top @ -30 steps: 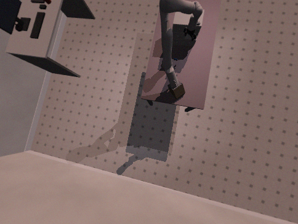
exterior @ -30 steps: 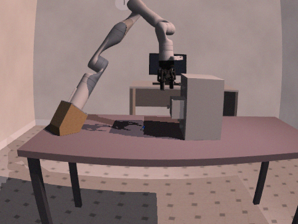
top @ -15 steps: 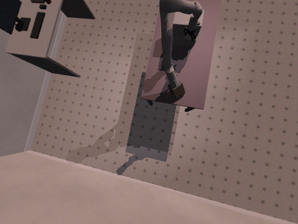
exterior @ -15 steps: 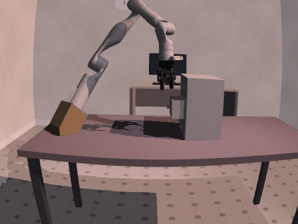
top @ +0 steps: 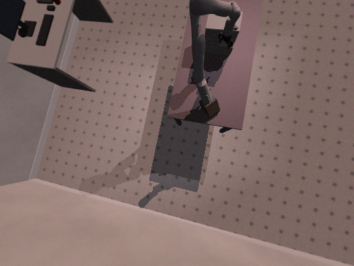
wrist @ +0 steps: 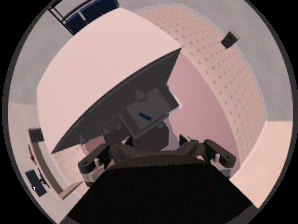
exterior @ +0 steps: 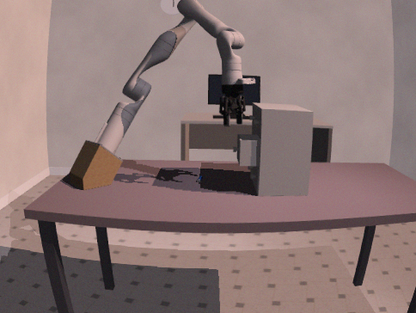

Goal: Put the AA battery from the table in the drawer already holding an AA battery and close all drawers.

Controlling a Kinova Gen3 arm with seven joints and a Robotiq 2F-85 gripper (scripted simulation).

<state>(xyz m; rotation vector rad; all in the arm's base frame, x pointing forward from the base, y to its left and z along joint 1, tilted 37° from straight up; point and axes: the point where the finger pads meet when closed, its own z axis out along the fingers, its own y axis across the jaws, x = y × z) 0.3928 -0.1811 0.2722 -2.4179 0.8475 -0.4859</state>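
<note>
Beside the gripper [top: 226,39] [exterior: 233,124] [wrist: 155,140], on a table [top: 241,80] [exterior: 172,208] [wrist: 205,95], stands tall the pale chest [top: 216,38] [exterior: 285,150] [wrist: 110,65]: likely to shift or turn if bumped by the wrist, or if pushed hard when shutting the tray. Below the gripper, toward the chest, juts an open drawer [exterior: 247,151] [wrist: 157,106]: liable to droop or slip right out if drawn farther, having no stop; liable also to be knocked askew by a descent too close to its front. Above it all, fingers wide apart, with nothing between them. At risk too of a poor pinch down on the table, from closing off-centre on so small and roundish a target, apt to roll away if nudged.

Well below the gripper, out on the side away from the chest, lies the loose AA battery [top: 208,70] [exterior: 200,177]: tiny, blue, near the edge of a dark shadow, too small to read for end or exact heading. Inside the open drawer, a short, dark blue bar, probably the stored battery [wrist: 145,116], set slantwise to the walls.

Arm [top: 198,47] [exterior: 161,47] — no clear shift | gripper [top: 226,41] [exterior: 233,122] [wrist: 155,140] — no clear change | chest [exterior: 284,150] [wrist: 107,107] — unmoved
</note>
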